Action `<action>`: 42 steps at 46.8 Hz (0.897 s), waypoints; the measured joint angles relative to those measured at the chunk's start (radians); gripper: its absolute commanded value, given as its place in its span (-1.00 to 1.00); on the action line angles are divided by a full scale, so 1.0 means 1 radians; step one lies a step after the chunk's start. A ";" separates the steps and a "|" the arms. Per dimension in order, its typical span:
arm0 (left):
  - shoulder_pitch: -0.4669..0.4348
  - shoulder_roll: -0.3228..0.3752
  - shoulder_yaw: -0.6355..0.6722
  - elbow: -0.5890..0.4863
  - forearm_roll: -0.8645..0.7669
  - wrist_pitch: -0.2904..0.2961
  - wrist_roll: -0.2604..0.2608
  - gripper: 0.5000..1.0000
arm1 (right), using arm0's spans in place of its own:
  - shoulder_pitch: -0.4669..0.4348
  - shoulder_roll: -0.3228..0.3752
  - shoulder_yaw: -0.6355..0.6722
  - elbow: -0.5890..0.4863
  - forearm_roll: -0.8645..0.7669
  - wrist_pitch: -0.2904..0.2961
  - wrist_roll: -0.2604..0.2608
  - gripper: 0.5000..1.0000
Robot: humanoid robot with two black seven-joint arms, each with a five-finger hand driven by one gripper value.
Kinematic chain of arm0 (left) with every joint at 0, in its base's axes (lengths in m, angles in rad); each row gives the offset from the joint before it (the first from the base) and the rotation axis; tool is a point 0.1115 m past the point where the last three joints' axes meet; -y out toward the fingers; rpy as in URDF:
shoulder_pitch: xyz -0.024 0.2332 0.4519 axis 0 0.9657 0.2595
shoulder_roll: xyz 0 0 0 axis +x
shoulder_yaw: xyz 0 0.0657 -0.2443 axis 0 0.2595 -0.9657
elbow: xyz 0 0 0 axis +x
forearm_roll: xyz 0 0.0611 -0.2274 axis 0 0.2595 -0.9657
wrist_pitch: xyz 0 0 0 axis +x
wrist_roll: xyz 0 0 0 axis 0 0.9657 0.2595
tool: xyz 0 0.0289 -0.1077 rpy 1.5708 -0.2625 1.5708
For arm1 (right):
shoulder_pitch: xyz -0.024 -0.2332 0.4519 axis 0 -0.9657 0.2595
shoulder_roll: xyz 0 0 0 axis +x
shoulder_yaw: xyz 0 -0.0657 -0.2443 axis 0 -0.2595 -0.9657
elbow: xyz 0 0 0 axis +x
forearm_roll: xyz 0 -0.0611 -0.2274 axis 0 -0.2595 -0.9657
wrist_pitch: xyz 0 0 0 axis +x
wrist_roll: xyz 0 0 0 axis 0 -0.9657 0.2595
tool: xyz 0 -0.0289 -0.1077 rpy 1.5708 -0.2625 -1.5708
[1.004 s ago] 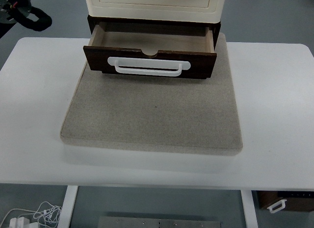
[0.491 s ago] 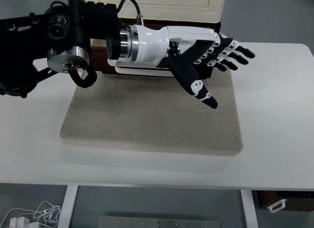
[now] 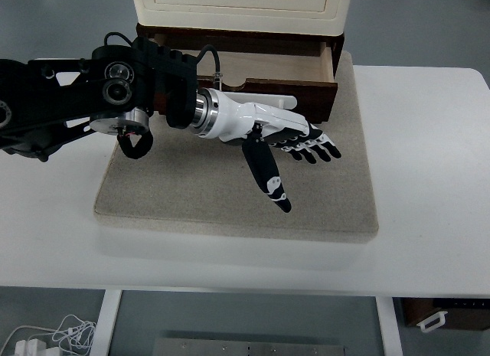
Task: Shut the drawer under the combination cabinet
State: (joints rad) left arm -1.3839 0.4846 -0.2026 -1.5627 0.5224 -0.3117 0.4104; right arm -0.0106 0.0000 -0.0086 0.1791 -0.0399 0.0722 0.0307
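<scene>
A cream cabinet [image 3: 241, 4] stands at the table's far edge on a dark brown base. Its bottom drawer [image 3: 268, 69] is pulled out, dark brown outside and light wood inside, with a white handle [image 3: 283, 102] partly hidden by my arm. My left hand [image 3: 295, 157] reaches in from the left and hangs over the grey mat [image 3: 237, 187], just in front of the drawer front. The fingers are spread flat and the thumb points toward the near edge. It holds nothing. The right arm is out of view.
The grey mat lies under the cabinet on the white table [image 3: 429, 218]. A brown box with a white handle [image 3: 432, 319] sits on the floor at lower right. White cables [image 3: 53, 337] lie on the floor at lower left.
My left arm came in from the left over the drawer front. In the last half second the hand dropped lower and drew back left, nearer the mat. The drawer has not moved.
</scene>
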 measured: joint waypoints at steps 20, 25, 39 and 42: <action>0.002 0.029 0.002 0.094 0.003 -0.101 0.088 0.99 | 0.000 0.000 0.000 0.000 0.000 0.000 0.000 0.81; 0.003 0.039 0.002 0.115 0.003 -0.126 0.096 0.99 | 0.000 0.000 0.000 0.000 0.000 0.000 0.000 0.81; 0.002 0.041 0.002 0.130 0.008 -0.151 0.111 0.99 | 0.000 0.000 0.000 0.000 0.000 0.000 0.000 0.81; 0.002 0.042 0.002 0.138 0.009 -0.151 0.111 0.99 | 0.000 0.000 0.000 0.000 0.000 0.000 0.000 0.81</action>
State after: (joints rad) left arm -1.3819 0.5261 -0.2009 -1.4247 0.5309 -0.4630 0.5216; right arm -0.0107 0.0000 -0.0086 0.1793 -0.0399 0.0722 0.0306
